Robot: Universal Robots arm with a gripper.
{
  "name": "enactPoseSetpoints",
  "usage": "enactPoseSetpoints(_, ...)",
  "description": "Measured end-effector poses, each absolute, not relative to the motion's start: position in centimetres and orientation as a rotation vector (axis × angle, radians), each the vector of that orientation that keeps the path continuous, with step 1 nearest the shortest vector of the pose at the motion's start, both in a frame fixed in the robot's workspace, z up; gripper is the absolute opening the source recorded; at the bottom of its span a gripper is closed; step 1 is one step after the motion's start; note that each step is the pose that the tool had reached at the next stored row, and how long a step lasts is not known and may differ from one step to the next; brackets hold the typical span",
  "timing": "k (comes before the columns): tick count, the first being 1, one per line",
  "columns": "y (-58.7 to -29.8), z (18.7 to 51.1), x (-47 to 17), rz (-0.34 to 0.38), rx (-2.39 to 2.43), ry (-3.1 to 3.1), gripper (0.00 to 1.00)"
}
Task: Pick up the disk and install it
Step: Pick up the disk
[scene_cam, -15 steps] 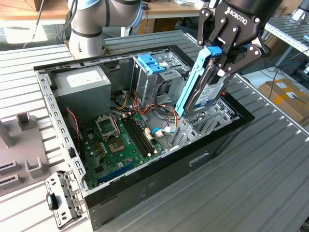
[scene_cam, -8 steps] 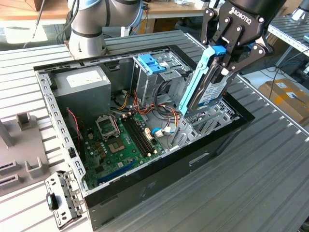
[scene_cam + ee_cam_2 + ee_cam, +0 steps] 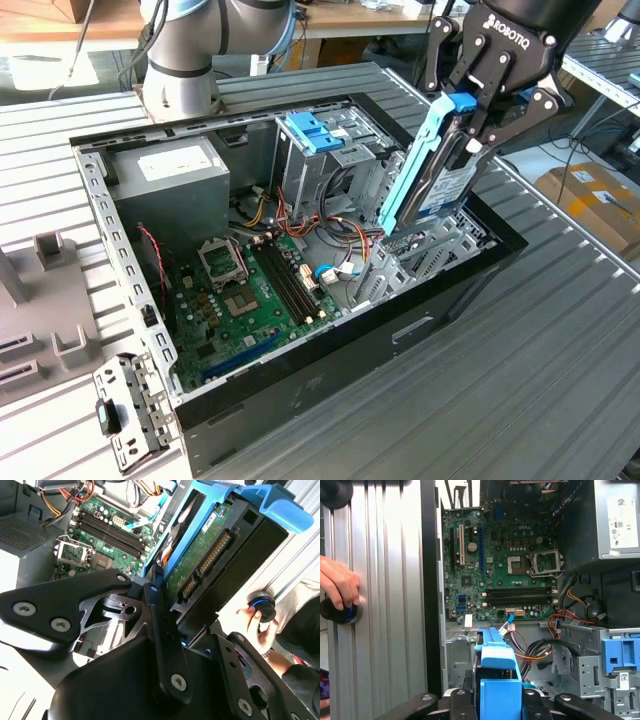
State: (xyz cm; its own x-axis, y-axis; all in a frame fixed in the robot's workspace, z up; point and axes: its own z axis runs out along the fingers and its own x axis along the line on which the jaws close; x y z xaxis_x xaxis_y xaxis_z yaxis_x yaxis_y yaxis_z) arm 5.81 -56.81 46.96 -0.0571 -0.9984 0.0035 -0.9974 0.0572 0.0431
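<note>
Exterior view, and what I see from where I stand is an open black computer case (image 3: 400, 330) lying on its side on a ribbed metal table (image 3: 560, 350), with the arm's gripper (image 3: 465, 140) hanging above the end of the case on the exterior view's right. Its black fingers are clamped on the disk (image 3: 448, 185), one on each broad face. The disk stands almost on end, leaning a little, with a blue side rail (image 3: 412, 170) facing the middle of the case and its white label turned toward the outer wall. Its lower end is down at the metal drive cage (image 3: 420, 255) inside the case; whether it touches the cage I cannot tell. Deeper in the case lies the green motherboard (image 3: 250, 290), and beyond it, in the far corner of the case, sits a grey power-supply box (image 3: 165, 185). A light-blue tray (image 3: 312, 130) rests on top of another bay near the far wall of the case. In the second wrist view the disk's green circuit board and connector face the camera. In the first wrist view, outside the case wall, a person's hand (image 3: 337, 585) rests on a black knob (image 3: 335, 612) on the table.
</note>
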Motion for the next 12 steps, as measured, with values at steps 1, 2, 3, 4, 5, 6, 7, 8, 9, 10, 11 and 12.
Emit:
enactPoseSetpoints(1,-56.8,47.0,5.9,-0.045,2.135,-2.26,0.36)
enactPoseSetpoints(2,-56.8,47.0,6.2,-0.045,2.135,-2.26,0.36)
enactPoseSetpoints(3,-56.8,47.0,6.4,-0.045,2.135,-2.26,0.36)
enactPoseSetpoints(4,-56.8,47.0,6.6,-0.045,2.135,-2.26,0.36)
enactPoseSetpoints(5,-56.8,47.0,6.7,-0.045,2.135,-2.26,0.36)
enactPoseSetpoints(6,-56.8,47.0,7.0,-0.045,2.135,-2.26,0.36)
enactPoseSetpoints(7,-56.8,47.0,7.2,-0.045,2.135,-2.26,0.36)
enactPoseSetpoints(8,-56.8,47.0,7.5,-0.045,2.135,-2.26,0.36)
enactPoseSetpoints(9,-56.8,46.9,7.6,-0.045,2.135,-2.26,0.36)
enactPoseSetpoints(10,-56.8,46.9,7.7,-0.045,2.135,-2.26,0.36)
enactPoseSetpoints(11,-56.8,47.0,7.9,-0.045,2.135,-2.26,0.36)
enactPoseSetpoints(12,-56.8,47.0,8.0,-0.045,2.135,-2.26,0.36)
